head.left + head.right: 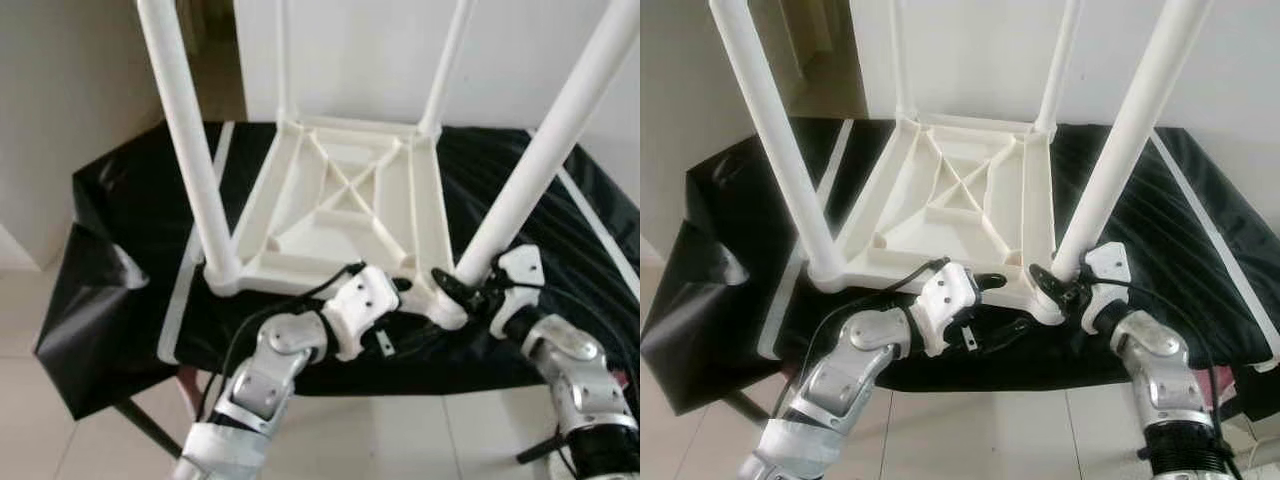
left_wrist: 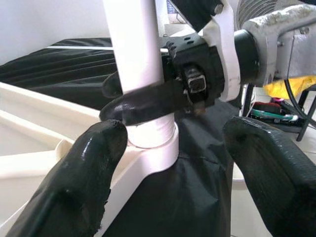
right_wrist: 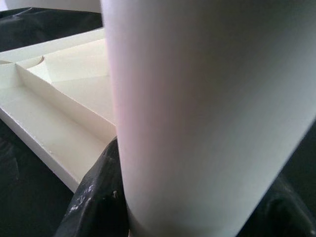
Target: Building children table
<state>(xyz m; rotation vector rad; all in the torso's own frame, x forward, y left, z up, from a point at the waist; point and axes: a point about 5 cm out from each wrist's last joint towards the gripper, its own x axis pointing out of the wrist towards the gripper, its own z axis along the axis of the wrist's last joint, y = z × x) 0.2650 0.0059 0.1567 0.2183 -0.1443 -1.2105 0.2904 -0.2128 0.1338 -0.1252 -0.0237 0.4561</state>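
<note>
The white tabletop [image 1: 340, 200] lies upside down on the black cover [image 1: 120, 220], four legs up. The right gripper [image 1: 462, 290] clamps the near right leg [image 1: 545, 150] just above its socket. The left gripper [image 1: 400, 288] sits beside that corner, fingers [image 2: 74, 187] spread apart.

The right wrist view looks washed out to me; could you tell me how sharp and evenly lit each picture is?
Right wrist view: the white leg sits so close that it is soft and featureless, shaded toward its right side. Left wrist view: the left gripper's fingers blur in the foreground, while the right gripper clamped on the leg is sharper. Eye views: slightly soft, evenly lit, glare on the black cover.
</note>
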